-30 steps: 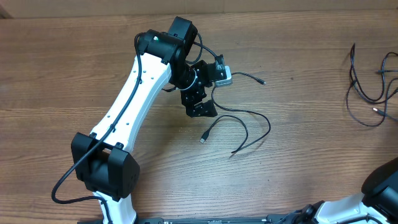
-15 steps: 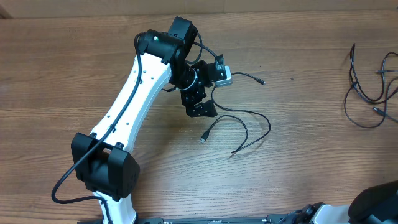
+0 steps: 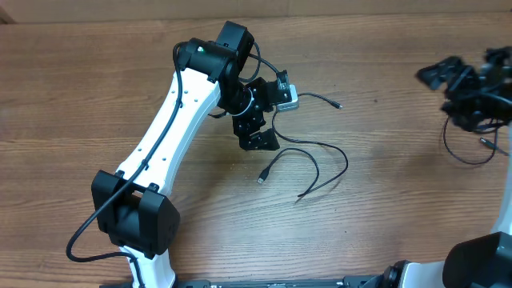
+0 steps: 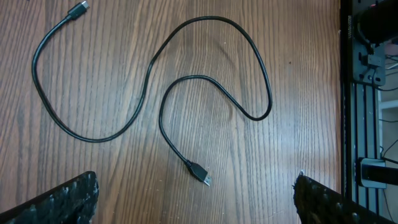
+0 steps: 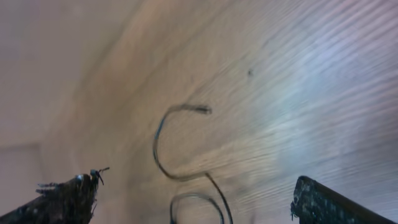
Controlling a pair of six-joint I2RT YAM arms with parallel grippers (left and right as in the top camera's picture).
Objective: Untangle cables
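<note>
One thin black cable (image 3: 320,152) lies spread in loose curves on the wooden table, its silvery plug (image 3: 262,179) toward the front. In the left wrist view this cable (image 4: 155,74) snakes alone, its silvery plug (image 4: 200,173) pointing at the camera. My left gripper (image 3: 258,142) hangs open just left of it, with nothing between its fingertips (image 4: 65,200). More black cables (image 3: 468,150) lie looped together at the far right. My right gripper (image 3: 448,78) is blurred above them, and a curved cable (image 5: 163,152) shows between its open fingertips (image 5: 320,202).
The left arm's white links (image 3: 172,120) run from its base (image 3: 132,216) at the front left. A small grey camera block (image 3: 288,96) sits on the left wrist. The table's right edge with black framework (image 4: 367,93) shows in the left wrist view.
The right arm has swung up from the bottom right corner to the far right, over the looped cables there. The left arm and the middle cable have not moved.
</note>
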